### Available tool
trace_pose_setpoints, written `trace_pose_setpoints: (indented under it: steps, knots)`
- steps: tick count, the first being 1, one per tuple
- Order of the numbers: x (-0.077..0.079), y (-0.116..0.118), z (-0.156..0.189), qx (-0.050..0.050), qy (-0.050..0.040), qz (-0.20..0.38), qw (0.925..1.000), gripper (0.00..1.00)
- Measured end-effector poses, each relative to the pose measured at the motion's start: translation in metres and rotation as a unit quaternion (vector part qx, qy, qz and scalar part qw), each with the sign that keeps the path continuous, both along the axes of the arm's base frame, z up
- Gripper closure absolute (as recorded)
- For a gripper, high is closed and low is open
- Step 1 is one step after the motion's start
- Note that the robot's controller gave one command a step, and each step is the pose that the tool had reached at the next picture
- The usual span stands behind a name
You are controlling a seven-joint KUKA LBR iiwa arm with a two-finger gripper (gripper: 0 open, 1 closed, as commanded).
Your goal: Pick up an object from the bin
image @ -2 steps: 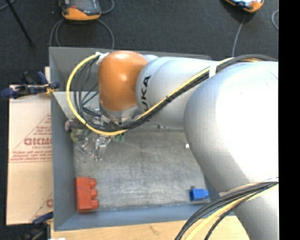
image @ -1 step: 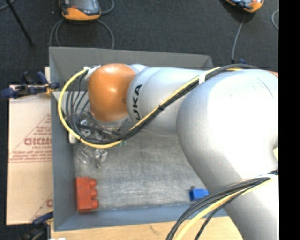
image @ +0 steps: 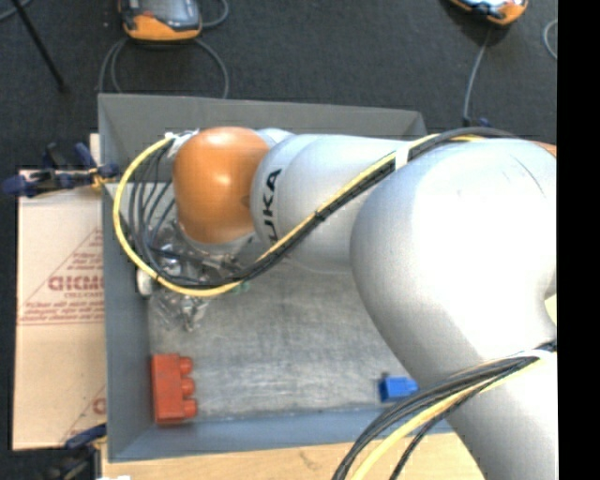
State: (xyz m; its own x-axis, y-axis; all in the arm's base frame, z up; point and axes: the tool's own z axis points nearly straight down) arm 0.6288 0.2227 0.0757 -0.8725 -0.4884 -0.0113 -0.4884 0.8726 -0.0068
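Bin [image: 281, 117] with red brick [image: 174, 387], blue block [image: 397, 386]; hand [image: 180, 305] near left wall, grip unclear.

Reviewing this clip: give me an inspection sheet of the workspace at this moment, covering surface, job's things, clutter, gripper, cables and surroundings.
Surface: grey metal bin, floor scuffed, bare across the middle.
Job's things: red block lying near the front left corner; small blue block by the front wall, further right. The two lie well apart.
Clutter: nothing seen.
Gripper: gripper sits under the orange cover in the bin's left part, beyond the red block and not touching it; nothing seen held.
Cables: yellow and black cables loop round the wrist near the left wall and run back along the arm.
Surroundings: dark floor; an orange device beyond the far wall.
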Motion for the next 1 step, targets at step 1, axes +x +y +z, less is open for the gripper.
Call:
trace_pose_setpoints:
  steps: [1]
  knots:
    - [0.0105, -0.0020, 0.1507, 0.000, 0.0023, 0.077, 0.9970, 1.00]
